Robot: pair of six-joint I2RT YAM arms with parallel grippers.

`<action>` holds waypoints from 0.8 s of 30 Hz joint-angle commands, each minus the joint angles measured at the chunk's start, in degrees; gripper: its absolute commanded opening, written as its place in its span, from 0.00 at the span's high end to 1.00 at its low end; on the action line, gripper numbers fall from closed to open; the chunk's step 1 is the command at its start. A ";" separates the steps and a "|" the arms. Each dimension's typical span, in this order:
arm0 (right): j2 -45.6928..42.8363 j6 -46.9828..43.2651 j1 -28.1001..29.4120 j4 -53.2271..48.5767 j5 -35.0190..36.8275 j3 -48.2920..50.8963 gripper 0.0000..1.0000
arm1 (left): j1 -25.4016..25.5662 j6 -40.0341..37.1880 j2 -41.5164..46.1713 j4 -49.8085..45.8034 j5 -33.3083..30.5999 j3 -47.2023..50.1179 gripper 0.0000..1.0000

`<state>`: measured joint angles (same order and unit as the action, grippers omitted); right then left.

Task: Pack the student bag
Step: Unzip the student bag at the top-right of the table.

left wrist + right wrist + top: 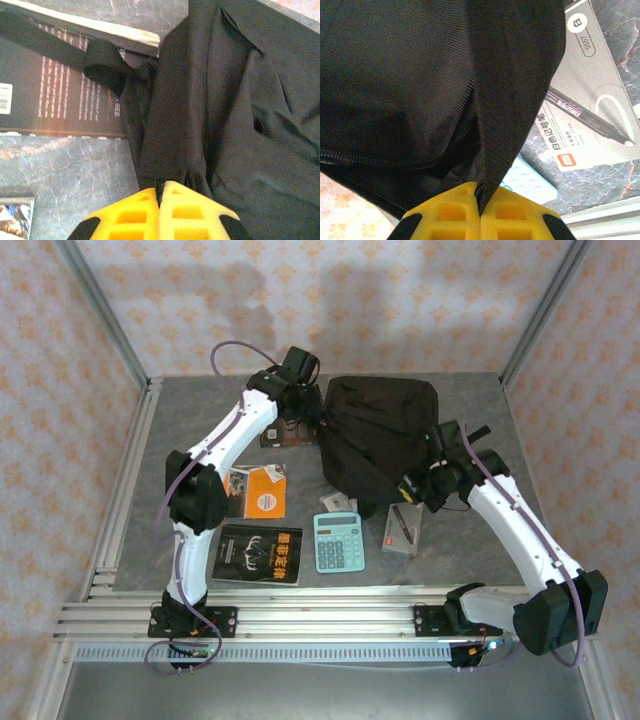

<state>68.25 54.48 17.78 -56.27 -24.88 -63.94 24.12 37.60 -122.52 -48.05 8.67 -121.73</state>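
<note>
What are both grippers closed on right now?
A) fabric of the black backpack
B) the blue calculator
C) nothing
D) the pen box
A: the wrist views show the left gripper and the right gripper each pinching a fold of the student bag, jaws shut.

- student bag (385, 425): plain black fabric.
- left tool (160, 187) and right tool (480, 189): yellow, black at the outer corners.
- table (200, 410): grey, marbled with pale veins.
- calculator (338, 541): light blue.
- book (260, 552): black cover, orange lettering.
- walls (330, 300): pink, with a repeating orange flower pattern.
- arms (235, 435): white with black joints.
</note>
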 commanded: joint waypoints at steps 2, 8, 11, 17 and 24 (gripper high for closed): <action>-3.35 -1.95 -0.76 -5.34 1.27 3.01 1.00 | -4.57 -1.22 -5.36 -1.96 -9.48 -8.39 1.00; -5.43 6.52 -0.57 3.91 -0.92 5.85 1.00 | -4.69 1.20 -4.89 -1.15 -2.26 -12.21 0.94; -6.42 16.96 1.19 11.66 0.58 8.00 1.00 | -4.70 2.52 -1.93 -3.58 -0.35 -11.43 0.71; -2.32 25.80 6.42 16.48 6.80 2.54 1.00 | -4.69 3.44 10.41 -5.78 1.13 -0.06 0.56; 9.47 22.67 14.65 18.16 6.29 -2.85 1.00 | -4.22 10.69 24.34 -5.22 4.03 16.38 0.51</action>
<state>73.52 77.80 29.65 -41.10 -19.07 -64.38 19.40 43.99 -100.47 -52.05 10.85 -110.06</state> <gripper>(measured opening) 0.042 0.485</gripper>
